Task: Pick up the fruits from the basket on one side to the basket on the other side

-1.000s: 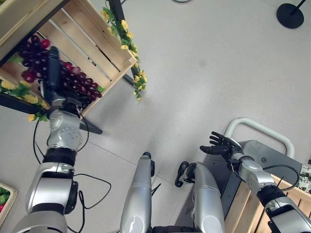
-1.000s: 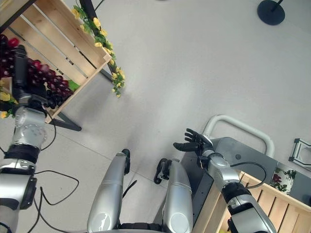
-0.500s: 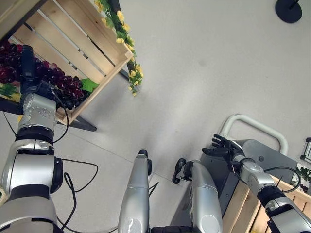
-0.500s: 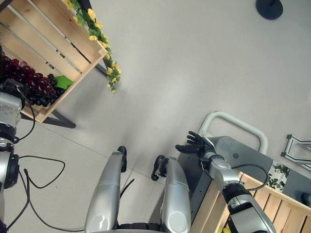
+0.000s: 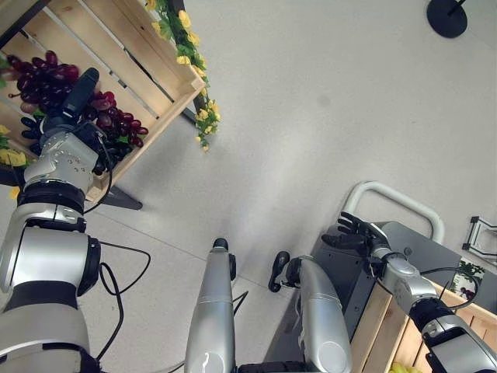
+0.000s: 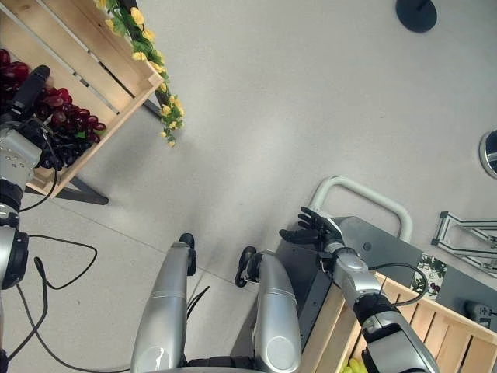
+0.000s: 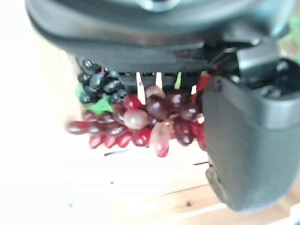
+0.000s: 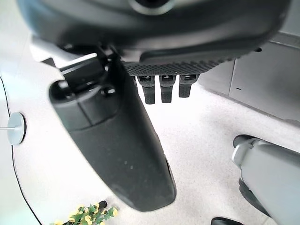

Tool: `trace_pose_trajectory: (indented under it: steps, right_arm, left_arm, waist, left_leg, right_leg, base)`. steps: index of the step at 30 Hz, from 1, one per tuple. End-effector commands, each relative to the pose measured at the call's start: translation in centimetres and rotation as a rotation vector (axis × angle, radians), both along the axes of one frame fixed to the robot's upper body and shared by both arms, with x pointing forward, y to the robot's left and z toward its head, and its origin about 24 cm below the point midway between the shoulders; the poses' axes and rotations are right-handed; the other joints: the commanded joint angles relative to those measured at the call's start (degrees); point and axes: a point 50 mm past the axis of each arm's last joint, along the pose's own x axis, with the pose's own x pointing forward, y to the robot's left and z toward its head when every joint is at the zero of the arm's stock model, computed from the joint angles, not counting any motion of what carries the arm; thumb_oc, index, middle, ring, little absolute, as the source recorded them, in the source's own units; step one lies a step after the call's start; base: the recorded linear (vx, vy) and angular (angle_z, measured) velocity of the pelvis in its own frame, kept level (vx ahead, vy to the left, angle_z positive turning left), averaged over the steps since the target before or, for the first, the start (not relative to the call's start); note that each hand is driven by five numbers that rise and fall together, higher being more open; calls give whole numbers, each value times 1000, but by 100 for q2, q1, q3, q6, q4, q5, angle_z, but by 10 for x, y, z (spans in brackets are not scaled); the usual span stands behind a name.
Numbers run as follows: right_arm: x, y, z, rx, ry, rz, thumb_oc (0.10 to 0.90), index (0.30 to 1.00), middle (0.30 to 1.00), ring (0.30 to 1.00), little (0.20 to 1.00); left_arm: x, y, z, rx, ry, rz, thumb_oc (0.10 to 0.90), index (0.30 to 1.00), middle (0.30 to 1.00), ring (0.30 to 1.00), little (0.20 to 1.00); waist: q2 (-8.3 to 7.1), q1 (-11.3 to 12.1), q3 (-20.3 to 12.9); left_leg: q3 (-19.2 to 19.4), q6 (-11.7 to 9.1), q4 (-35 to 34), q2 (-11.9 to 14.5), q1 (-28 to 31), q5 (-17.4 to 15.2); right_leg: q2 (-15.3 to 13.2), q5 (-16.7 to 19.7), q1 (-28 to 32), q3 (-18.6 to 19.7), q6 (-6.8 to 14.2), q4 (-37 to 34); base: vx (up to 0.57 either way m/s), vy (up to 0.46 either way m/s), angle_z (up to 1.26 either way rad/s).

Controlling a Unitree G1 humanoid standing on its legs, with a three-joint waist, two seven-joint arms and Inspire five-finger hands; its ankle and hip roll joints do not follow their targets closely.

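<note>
A slatted wooden crate (image 5: 140,54) at the upper left holds bunches of red grapes (image 5: 46,74) and dark grapes (image 5: 116,148). My left hand (image 5: 74,97) reaches into this crate, tilted over the fruit. In the left wrist view a red grape bunch (image 7: 150,119) sits right against the hand beside the thumb (image 7: 248,140), with the fingers hidden behind it; black grapes (image 7: 96,84) lie further in. My right hand (image 5: 353,233) hovers open and holds nothing, beside a second wooden crate (image 6: 435,318) at the lower right.
A grey cart (image 5: 435,249) with a white loop handle (image 5: 396,194) stands by the right hand. A yellow flower garland (image 5: 194,66) hangs along the left crate's edge. A black round stand base (image 5: 446,15) sits far right on the grey floor.
The camera has shifted. My left hand has tilted from upright to slanted over the grapes. The right hand keeps the same open pose.
</note>
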Motion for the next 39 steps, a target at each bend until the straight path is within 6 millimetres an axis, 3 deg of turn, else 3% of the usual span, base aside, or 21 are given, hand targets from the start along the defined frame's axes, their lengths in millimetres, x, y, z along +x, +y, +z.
trace_pose_trajectory:
  steps: [1,11,14,17,22,24,29,31,33,34,36,38,39]
  right_arm:
    - [7,4,13,64,-119,-16,800,900,900,900,900]
    - [5,9,11,86,-117,-11,800,900,900,900,900]
    - [6,11,11,92,-116,-9,800,900,900,900,900]
    - [8,8,14,90,-109,-9,800,900,900,900,900]
    - [4,0,14,89,-105,-12,800,900,900,900,900]
    - [4,0,15,89,-106,-16,800,900,900,900,900]
    - [0,-2,11,90,-96,-22,800,900,900,900,900]
    - [0,-2,10,95,-94,-28,800,900,900,900,900]
    - [-3,-2,6,103,-91,-36,800,900,900,900,900]
    - [-6,0,2,112,-91,-42,800,900,900,900,900]
    - [-8,2,-1,121,-94,-48,800,900,900,900,900]
    - [-11,8,-5,135,-97,-57,800,900,900,900,900]
    - [-11,10,-5,141,-98,-61,800,900,900,900,900]
  left_arm:
    - [-19,19,93,143,-254,81,800,900,900,900,900]
    - [-22,25,88,189,-178,94,800,900,900,900,900]
    - [-27,35,81,332,-2,158,800,900,900,900,900]
    - [-40,51,82,674,309,268,800,900,900,900,900]
    - [-55,64,87,872,607,323,800,900,900,900,900]
    - [-60,68,89,880,649,343,800,900,900,900,900]
    - [-56,66,87,862,575,336,800,900,900,900,900]
    - [-47,55,92,845,428,305,800,900,900,900,900]
    - [-36,42,93,765,243,234,800,900,900,900,900]
    - [-25,24,93,674,49,150,800,900,900,900,900]
    - [-18,8,90,593,-95,73,800,900,900,900,900]
    - [-8,-18,73,430,-311,-94,800,900,900,900,900]
    - [-6,-27,64,371,-369,-155,800,900,900,900,900]
  waist:
    - [24,165,-66]
    - [-9,192,-67]
    - [4,182,-67]
    - [23,176,-69]
    - [38,170,-68]
    - [35,177,-67]
    - [29,161,-66]
    - [20,167,-66]
    - [15,185,-67]
    - [18,209,-68]
    - [22,238,-66]
    - [24,289,-70]
    - [32,318,-81]
  left_leg:
    - [569,396,-1024,113,896,99]
    - [557,396,-1116,122,1082,124]
    - [558,394,-1104,134,1141,124]
    - [560,375,-1177,144,1217,181]
    - [582,355,-1280,179,1303,273]
    - [577,351,-1283,179,1298,280]
    - [597,357,-1275,183,1363,253]
    - [597,354,-1290,176,1389,251]
    - [596,354,-1326,159,1461,247]
    - [594,350,-1372,146,1527,251]
    - [623,382,-1462,150,1535,397]
    - [583,355,-1421,102,1703,210]
    - [622,386,-1505,108,1718,351]
  right_leg:
    - [115,822,426,455,69,-331]
    - [103,819,617,367,56,-404]
    - [92,799,673,358,35,-406]
    - [100,787,754,330,19,-474]
    - [101,843,848,298,28,-602]
    - [103,844,859,296,20,-613]
    - [105,796,921,300,-4,-621]
    - [106,786,943,312,-12,-632]
    - [105,780,1005,309,-9,-670]
    - [96,790,1069,296,-1,-730]
    - [80,922,1081,225,-57,-828]
    - [62,798,1256,255,1,-821]
    - [43,919,1258,189,-65,-887]
  base:
    - [-9,-54,2]
    - [-4,-48,1]
    - [-5,-38,1]
    - [-2,-11,0]
    - [0,0,0]
    - [0,0,0]
    - [0,0,0]
    - [0,0,0]
    - [13,-24,0]
    - [22,-47,4]
    - [-15,-60,4]
    - [19,-58,2]
    - [0,0,0]
